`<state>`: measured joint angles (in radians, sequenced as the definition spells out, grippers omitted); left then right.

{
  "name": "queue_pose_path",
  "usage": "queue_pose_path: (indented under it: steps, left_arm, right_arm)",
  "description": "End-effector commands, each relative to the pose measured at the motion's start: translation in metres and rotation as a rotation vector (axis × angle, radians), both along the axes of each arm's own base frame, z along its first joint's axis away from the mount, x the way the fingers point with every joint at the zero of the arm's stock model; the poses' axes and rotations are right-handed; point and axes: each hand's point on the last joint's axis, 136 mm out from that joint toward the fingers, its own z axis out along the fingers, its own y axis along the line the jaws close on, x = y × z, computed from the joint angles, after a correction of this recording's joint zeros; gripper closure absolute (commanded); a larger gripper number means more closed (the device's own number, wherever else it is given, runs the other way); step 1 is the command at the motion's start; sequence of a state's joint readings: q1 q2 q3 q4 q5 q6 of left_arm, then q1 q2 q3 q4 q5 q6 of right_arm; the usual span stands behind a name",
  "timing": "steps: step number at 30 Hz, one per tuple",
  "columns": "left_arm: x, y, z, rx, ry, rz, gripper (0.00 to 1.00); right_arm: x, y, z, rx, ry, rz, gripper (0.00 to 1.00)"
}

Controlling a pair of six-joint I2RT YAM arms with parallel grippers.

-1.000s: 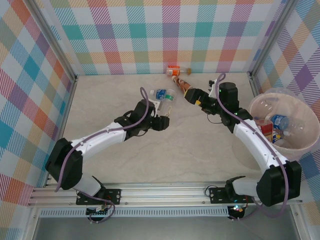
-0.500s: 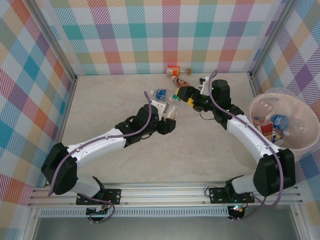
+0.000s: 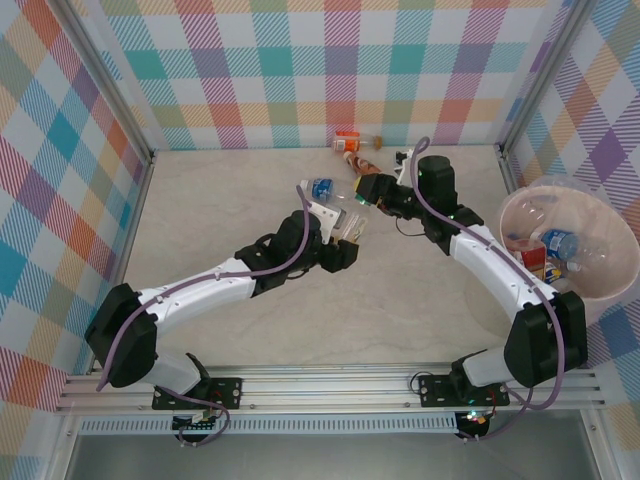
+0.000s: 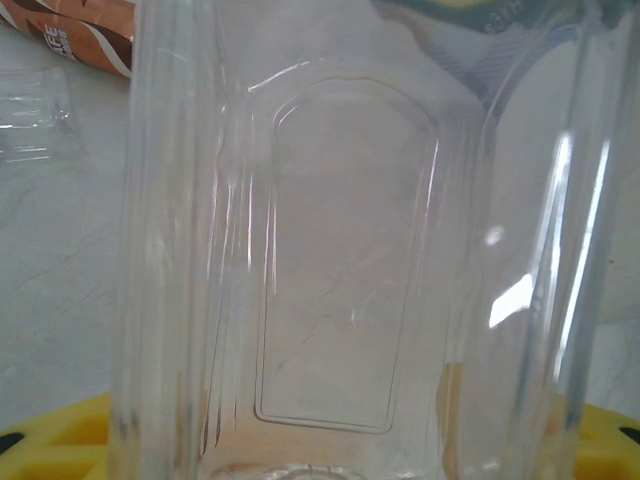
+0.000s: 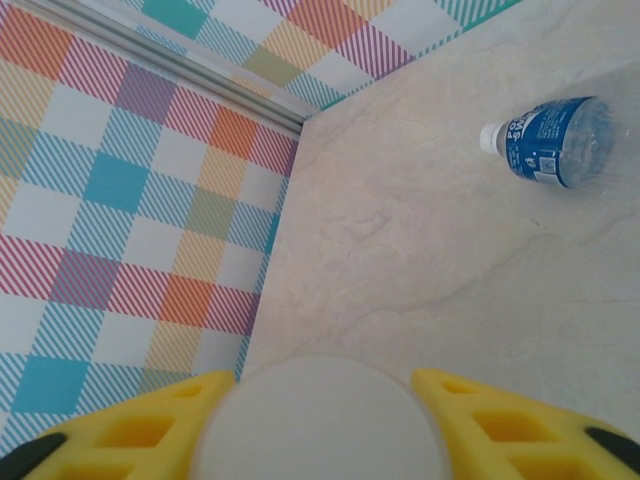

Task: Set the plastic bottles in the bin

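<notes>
My left gripper (image 3: 349, 229) is shut on a clear plastic bottle (image 3: 352, 211), held above the middle of the table. In the left wrist view that bottle (image 4: 340, 250) stands right before the lens, with yellow fingertips (image 4: 50, 445) at the bottom corners. My right gripper (image 3: 363, 192) meets the same bottle from the right. Its yellow fingers (image 5: 470, 410) press either side of the bottle's round white end (image 5: 320, 430). A blue-labelled bottle (image 3: 320, 187) (image 5: 555, 145) lies on the table just left of both grippers. The pinkish bin (image 3: 610, 290) sits at the far right.
Inside the bin lie a blue-labelled bottle (image 3: 560, 243) and a red-labelled one (image 3: 531, 260). An orange-labelled bottle (image 3: 350, 142) lies by the back wall, a brown-labelled one (image 3: 362, 168) (image 4: 70, 30) just in front. Checked walls enclose the table on three sides.
My right gripper has swung left to the held bottle and closed on its white end. The left arm has carried the bottle slightly right and up.
</notes>
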<state>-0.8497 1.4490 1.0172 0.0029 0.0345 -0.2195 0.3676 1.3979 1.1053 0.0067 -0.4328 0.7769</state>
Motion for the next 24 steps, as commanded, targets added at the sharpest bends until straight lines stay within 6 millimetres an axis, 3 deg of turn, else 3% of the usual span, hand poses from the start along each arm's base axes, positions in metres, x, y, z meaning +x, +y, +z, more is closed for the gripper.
queue_pose_path:
  steps: [1, 12, 14, 16, 20, 24]
  left_arm:
    - [-0.002, -0.011, 0.014, -0.024, -0.046, -0.033, 0.52]
    - [0.001, -0.008, 0.013, -0.011, -0.035, -0.011, 0.49]
    - [0.000, -0.010, 0.014, -0.008, -0.025, -0.015, 0.39]
    - [0.000, -0.011, 0.014, -0.001, -0.011, -0.016, 0.23]
    - [-0.001, -0.011, 0.023, -0.037, -0.016, -0.018, 0.00]
    - [-0.001, -0.005, 0.038, -0.083, -0.062, 0.007, 0.00]
  right_arm:
    - [-0.002, -0.003, 0.023, -0.017, -0.084, -0.010, 0.58]
    - [-0.006, -0.012, 0.029, -0.056, -0.115, -0.040, 0.73]
    - [-0.006, -0.016, 0.031, -0.076, -0.122, -0.055, 0.73]
    - [-0.008, -0.024, 0.037, -0.120, -0.141, -0.077, 0.73]
    - [-0.011, -0.062, 0.065, -0.308, -0.211, -0.179, 0.73]
    - [-0.022, -0.124, 0.117, -0.426, -0.340, -0.352, 0.72]
